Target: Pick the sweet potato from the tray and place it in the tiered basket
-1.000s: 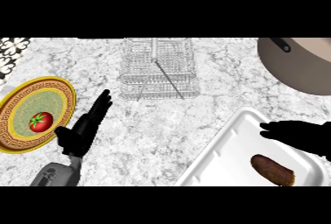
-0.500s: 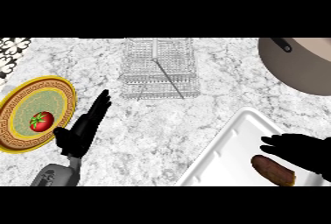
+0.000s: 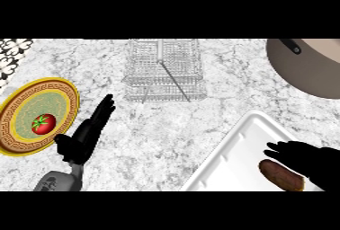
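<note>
Head view showed the right hand [image 3: 306, 158] lower than a second before, when it hovered over the upper part of the white tray [image 3: 234, 155]; its fingers now spread just above the sweet potato [image 3: 281, 175], not yet curled round it. The potato lay unmoved in the tray at about 4 o'clock of the counter. A grasp looked imminent. The tiered basket [image 3: 163, 72] waited at 12 o'clock, well apart. At 8 o'clock the left hand [image 3: 87, 134] rested open beside the plate [image 3: 34, 114] with its tomato [image 3: 44, 124].
</note>
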Robot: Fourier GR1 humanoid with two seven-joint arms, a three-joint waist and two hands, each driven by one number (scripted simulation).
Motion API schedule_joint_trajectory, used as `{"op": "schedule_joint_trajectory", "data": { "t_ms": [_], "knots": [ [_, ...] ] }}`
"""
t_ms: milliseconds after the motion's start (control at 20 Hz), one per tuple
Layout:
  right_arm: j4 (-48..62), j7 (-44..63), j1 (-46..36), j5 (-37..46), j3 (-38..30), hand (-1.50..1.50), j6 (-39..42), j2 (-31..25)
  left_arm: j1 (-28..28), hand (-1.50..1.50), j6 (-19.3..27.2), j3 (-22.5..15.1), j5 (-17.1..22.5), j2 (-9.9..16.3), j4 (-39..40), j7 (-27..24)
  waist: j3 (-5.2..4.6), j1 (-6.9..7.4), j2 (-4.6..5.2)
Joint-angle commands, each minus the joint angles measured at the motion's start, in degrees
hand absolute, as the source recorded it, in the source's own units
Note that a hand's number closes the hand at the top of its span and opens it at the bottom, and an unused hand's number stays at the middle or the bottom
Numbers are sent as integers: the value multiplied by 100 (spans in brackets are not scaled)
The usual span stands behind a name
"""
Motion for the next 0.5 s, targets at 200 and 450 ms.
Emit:
{"op": "schedule_joint_trajectory", "data": {
  "t_ms": [200, 450],
  "knots": [
    [1028, -884, -139, 937, 181, -150, -28, 769, -357, 0, -120, 325, -127, -161, 367, 90, -1, 10, 14],
    [1220, -901, 393, 1961, 416, -150, -509, 1078, 58, 0, -254, 330, -264, -159, 60, -52, -1, 6, 4]
  ]
}}
